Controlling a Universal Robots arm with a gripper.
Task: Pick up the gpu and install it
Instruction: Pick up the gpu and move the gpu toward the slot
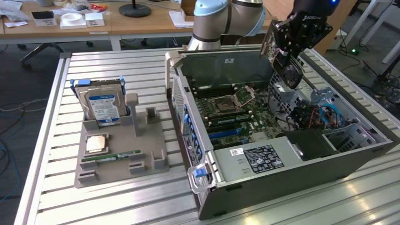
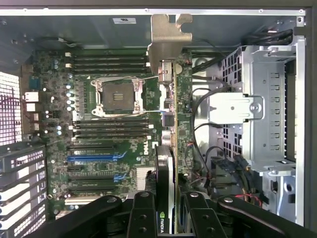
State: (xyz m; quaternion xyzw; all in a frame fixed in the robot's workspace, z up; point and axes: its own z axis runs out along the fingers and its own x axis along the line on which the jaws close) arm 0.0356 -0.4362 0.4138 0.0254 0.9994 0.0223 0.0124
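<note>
Slatted grey metal table (image 1: 125, 197) carries an open grey computer case (image 1: 300, 168). Above its far side, the black gripper (image 1: 284, 58) pinches the thin dark gpu (image 1: 291, 75) edge-on between 2 fingers (image 2: 141, 213), tan bracket end toward the far wall. The blue expansion slots (image 1: 225, 135) lie nearer, toward the exterior view's left.

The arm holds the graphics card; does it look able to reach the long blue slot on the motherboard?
Probably yes: the case is open, the pincer holds the graphics card above it, and nothing lies over the blue slot.
</note>
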